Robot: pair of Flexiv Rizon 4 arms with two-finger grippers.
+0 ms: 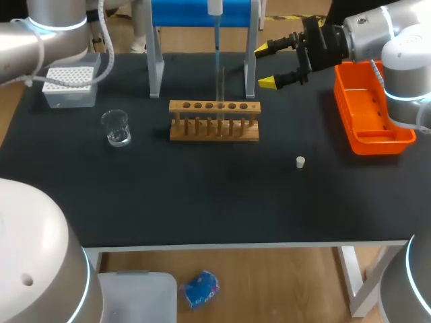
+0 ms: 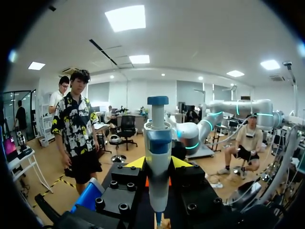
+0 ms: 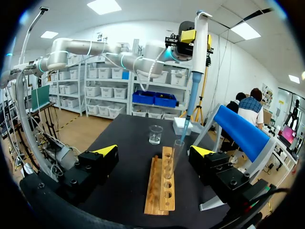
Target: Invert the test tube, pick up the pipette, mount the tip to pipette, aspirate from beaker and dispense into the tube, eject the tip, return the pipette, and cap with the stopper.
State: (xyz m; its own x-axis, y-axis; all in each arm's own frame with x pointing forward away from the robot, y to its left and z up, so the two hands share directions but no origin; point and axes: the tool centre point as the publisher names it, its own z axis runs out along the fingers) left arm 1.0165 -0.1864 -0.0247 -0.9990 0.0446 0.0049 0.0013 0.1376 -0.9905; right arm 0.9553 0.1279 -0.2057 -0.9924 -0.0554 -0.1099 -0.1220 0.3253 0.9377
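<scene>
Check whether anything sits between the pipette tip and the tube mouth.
Nothing visible. The left gripper holds the pipette upright, its tip right over the open mouth of the tube in the rack. The right gripper is open, off to the side.

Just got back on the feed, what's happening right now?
The left arm has its jaws shut on the pipette, its tip poised over the test tube in the wooden rack. The right arm hangs beside the rack, jaws open and empty. The stopper lies loose on the table, not yet on the tube.
</scene>
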